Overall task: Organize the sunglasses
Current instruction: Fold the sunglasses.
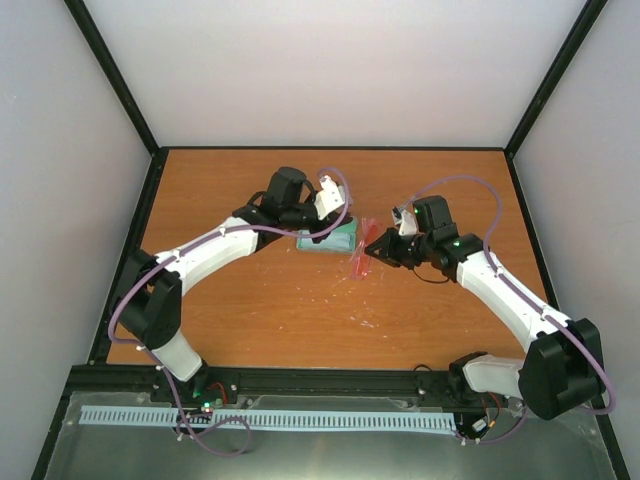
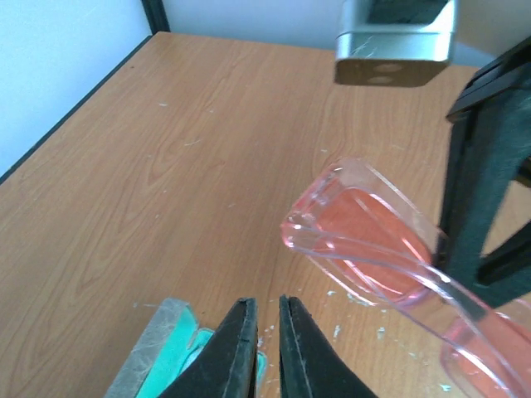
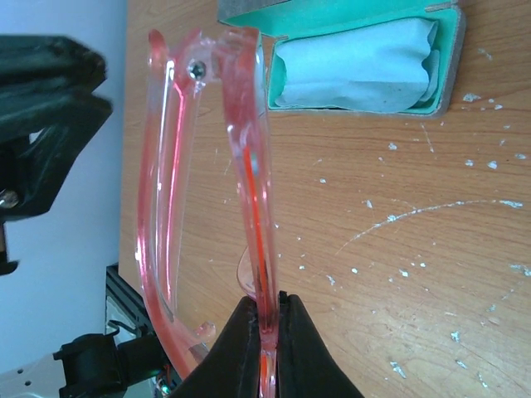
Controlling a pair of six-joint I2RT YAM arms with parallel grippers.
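The sunglasses (image 1: 358, 258), a translucent red-pink frame, hang just right of the grey case (image 1: 328, 240) above the wooden table. My right gripper (image 1: 372, 250) is shut on the bridge of the sunglasses (image 3: 253, 166), and its fingertips (image 3: 267, 303) pinch it edge-on. The case (image 3: 365, 21) lies open with teal lining and the light blue cloth (image 3: 353, 66) inside. My left gripper (image 1: 338, 222) hovers over the case's right end. Its jaws (image 2: 267, 311) are almost together with nothing between them. The sunglasses (image 2: 373, 240) and a case corner (image 2: 162, 365) show in the left wrist view.
The wooden table (image 1: 250, 300) is bounded by black frame rails and white walls. The right arm's wrist camera housing (image 2: 394, 41) and dark finger (image 2: 473, 207) stand close to the right of my left gripper. White flecks dot the wood.
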